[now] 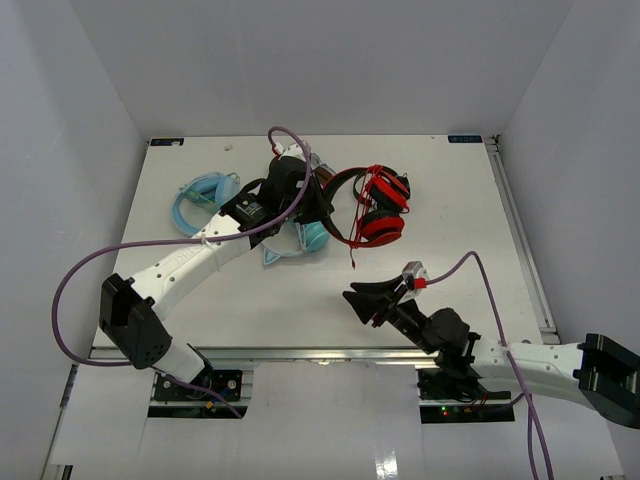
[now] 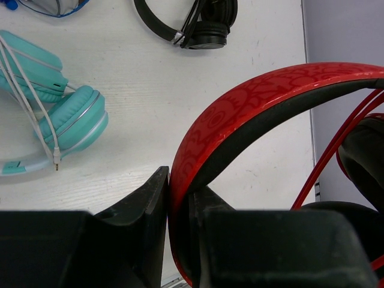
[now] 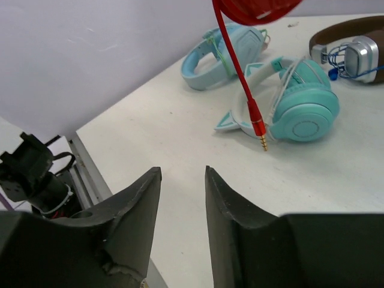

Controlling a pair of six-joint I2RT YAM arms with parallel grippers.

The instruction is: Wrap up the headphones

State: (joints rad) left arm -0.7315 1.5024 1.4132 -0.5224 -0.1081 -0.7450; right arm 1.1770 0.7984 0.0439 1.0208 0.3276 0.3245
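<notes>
Left tool (image 2: 180,192) clamps the glossy, embossed red headband of the headphones (image 1: 378,205) over the mid-rear of the table (image 1: 460,260). Their thin red cable (image 3: 237,66) hangs to a gold-tipped plug. Right tool (image 3: 183,174), jaws narrowly parted and empty, sits near the front edge, with bare white surface between. Rounded teal headphones (image 3: 303,105) lie alongside.

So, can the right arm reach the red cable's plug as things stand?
Probably yes. The plug hangs free ahead of the right arm's open jaws, with only bare table between them.
</notes>
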